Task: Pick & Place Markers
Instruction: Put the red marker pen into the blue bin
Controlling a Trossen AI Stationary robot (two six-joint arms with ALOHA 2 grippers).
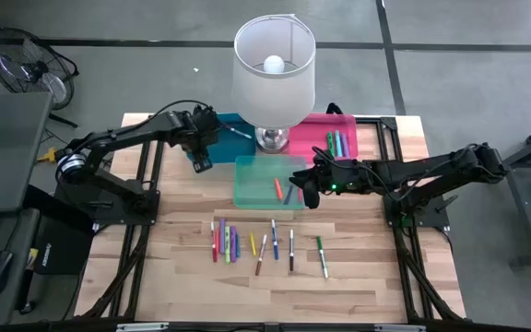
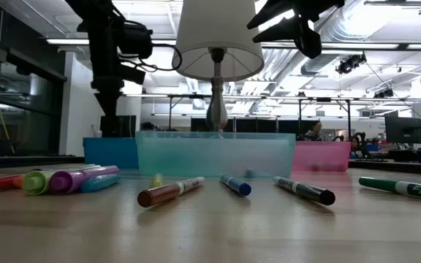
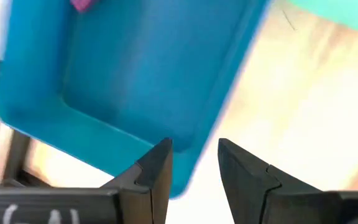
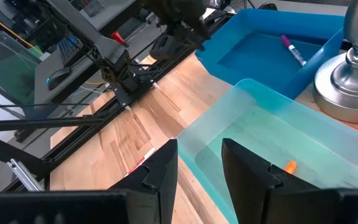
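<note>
Several markers [image 1: 264, 244] in mixed colours lie in a row on the wooden table near its front. A blue bin [image 1: 231, 125] holds one purple marker [image 4: 293, 50]. In the teal bin [image 1: 267, 168] lie an orange marker [image 1: 278, 188] and a blue one [image 1: 289, 194]. A few green and blue markers [image 1: 336, 144] are in the pink bin [image 1: 313, 131]. My left gripper [image 3: 194, 146] hangs open, pointing steeply down over the blue bin's near left corner [image 1: 200, 164], with nothing between its fingers. My right gripper [image 4: 199, 146] is open and empty above the teal bin's right side [image 1: 308, 194].
A table lamp with a white shade [image 1: 273, 69] and a metal foot [image 1: 271, 138] stands between the blue and pink bins, behind the teal bin. A strip of bare wood lies between the teal bin and the marker row. A fan [image 1: 28, 65] stands off the table at the far left.
</note>
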